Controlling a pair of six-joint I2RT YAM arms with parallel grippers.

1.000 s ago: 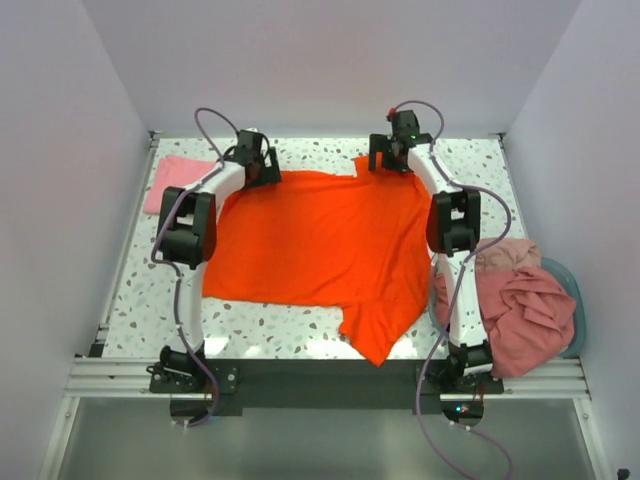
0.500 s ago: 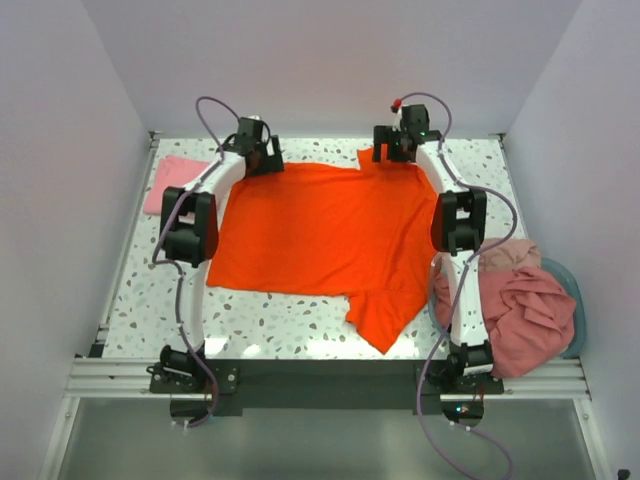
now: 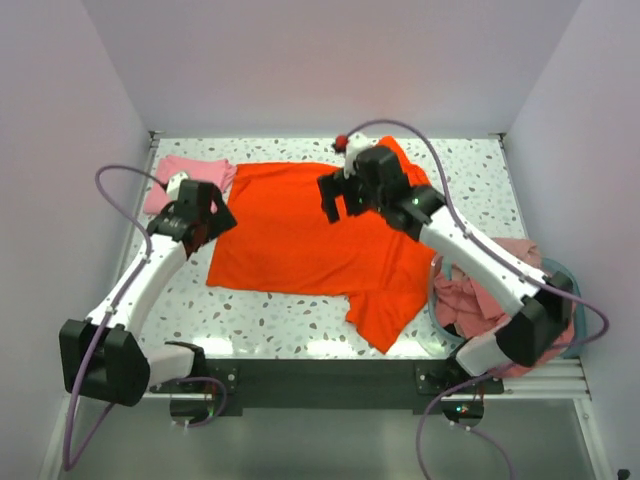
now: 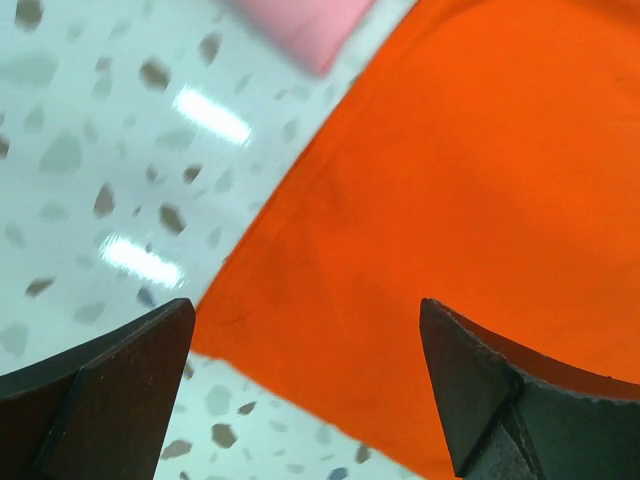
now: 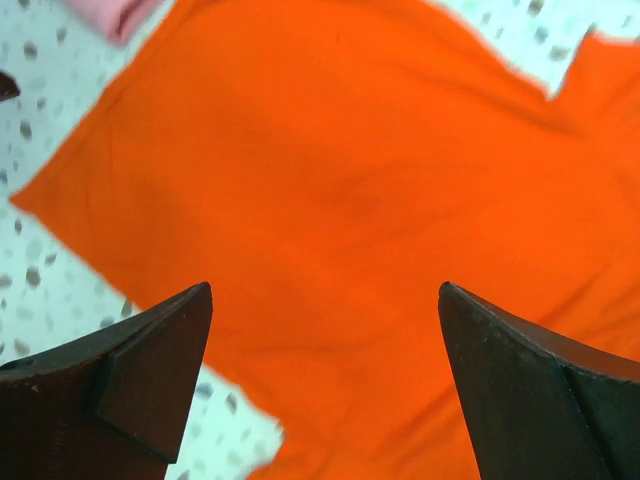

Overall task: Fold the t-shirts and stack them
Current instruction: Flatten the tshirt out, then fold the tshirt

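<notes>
The bright orange-red t-shirt (image 3: 310, 240) lies spread flat across the middle of the table; it also fills the left wrist view (image 4: 470, 180) and the right wrist view (image 5: 340, 200). A folded light pink t-shirt (image 3: 190, 178) lies at the back left, and its corner shows in the left wrist view (image 4: 310, 25). A heap of dusty salmon-pink t-shirts (image 3: 515, 305) sits at the right. My left gripper (image 3: 205, 213) is open and empty above the orange shirt's left edge. My right gripper (image 3: 340, 197) is open and empty above the shirt's upper middle.
The round teal tub (image 3: 577, 300) holds the salmon heap at the table's right edge. White walls close in the table on the left, back and right. A metal rail (image 3: 320, 375) runs along the near edge.
Both grippers rose from the shirt's far edge and pulled back from the far side. The left arm swung out to the left; the right arm moved over the shirt's middle. The shirt lies flat.
</notes>
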